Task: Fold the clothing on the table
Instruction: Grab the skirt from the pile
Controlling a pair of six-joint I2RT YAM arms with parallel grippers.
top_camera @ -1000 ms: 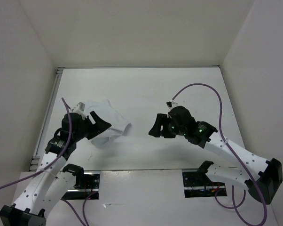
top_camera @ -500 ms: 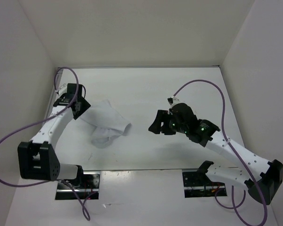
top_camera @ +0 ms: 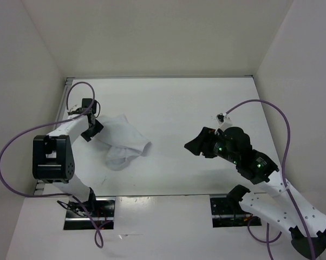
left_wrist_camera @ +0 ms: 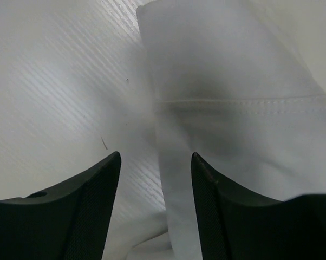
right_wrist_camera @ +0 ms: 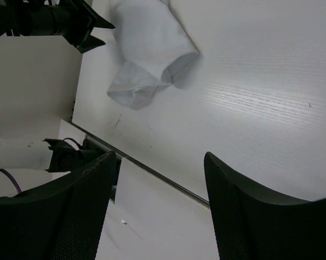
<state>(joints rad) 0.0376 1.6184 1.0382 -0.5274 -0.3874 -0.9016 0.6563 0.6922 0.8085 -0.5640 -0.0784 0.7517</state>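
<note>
Your left end effector (top_camera: 95, 130) has swung toward the left edge of the desk (top_camera: 168, 103), jaws apart astride the clothing (top_camera: 125, 138) hem, apparently to pinch it; your right end effector (top_camera: 193, 146) waits open.

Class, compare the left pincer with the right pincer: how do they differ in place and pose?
The left pincer sits over the edge of the clothing; the right pincer hangs over bare table, well apart from it. The left pincer is by the table's left side; the right pincer is nearer the middle. Both are black, open and hold nothing.
</note>
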